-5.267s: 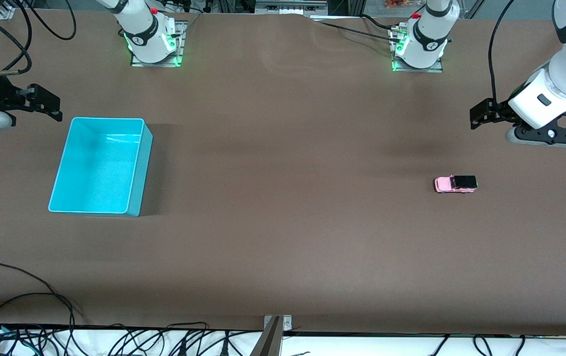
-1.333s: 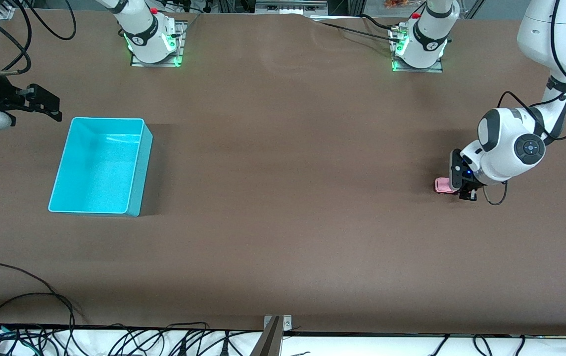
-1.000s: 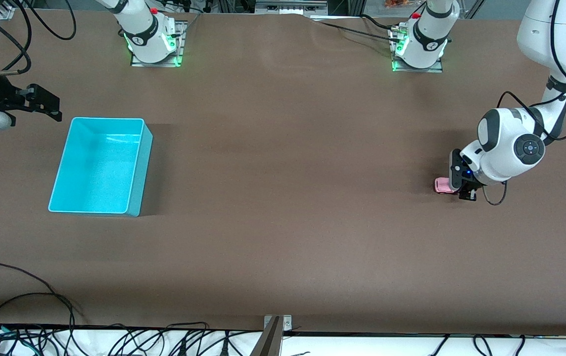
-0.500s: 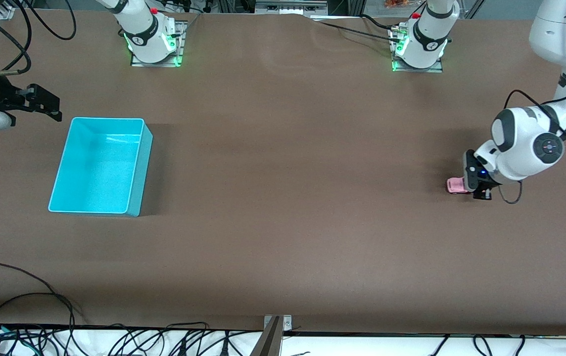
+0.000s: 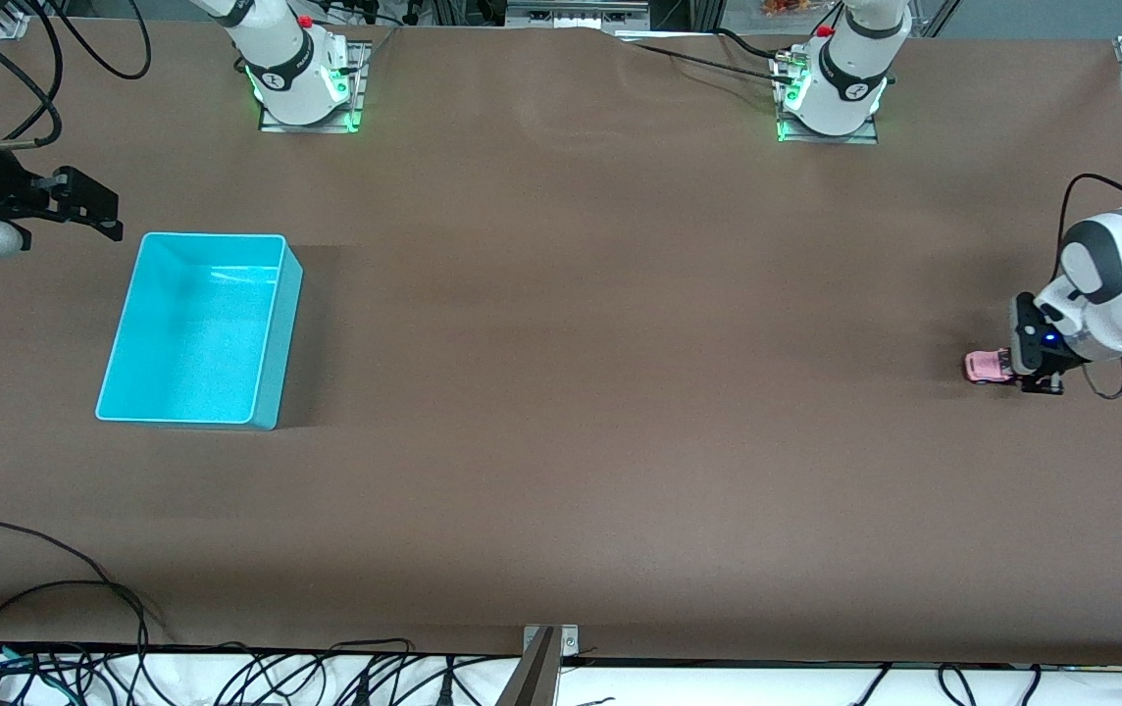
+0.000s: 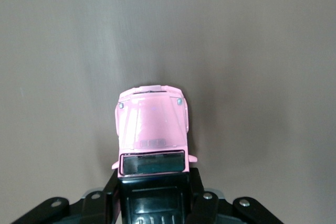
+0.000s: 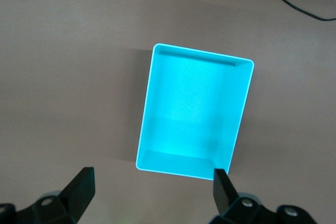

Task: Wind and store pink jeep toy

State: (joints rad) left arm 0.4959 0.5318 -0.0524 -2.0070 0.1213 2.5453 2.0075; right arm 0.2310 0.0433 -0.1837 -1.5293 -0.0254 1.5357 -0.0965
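Note:
The pink jeep toy [image 5: 987, 367] sits on the brown table at the left arm's end, its pink bonnet sticking out from the gripper. My left gripper [image 5: 1030, 371] is down at the table and shut on the jeep's black-roofed rear. In the left wrist view the jeep [image 6: 151, 124] shows its pink bonnet, with both black fingers [image 6: 109, 200] pressed on the sides of the black cab. My right gripper [image 5: 90, 208] hangs open and empty beside the turquoise bin [image 5: 277, 333] at the right arm's end. The bin [image 7: 244, 103] is empty in the right wrist view.
Cables [image 5: 41, 588] lie along the table edge nearest the front camera. A metal bracket [image 5: 549, 652] stands at the middle of that edge. The two arm bases [image 5: 306, 83] stand along the edge farthest from the front camera.
My left gripper came down and shut on the jeep, then dragged it along the table toward the left arm's end. The right arm has not moved.

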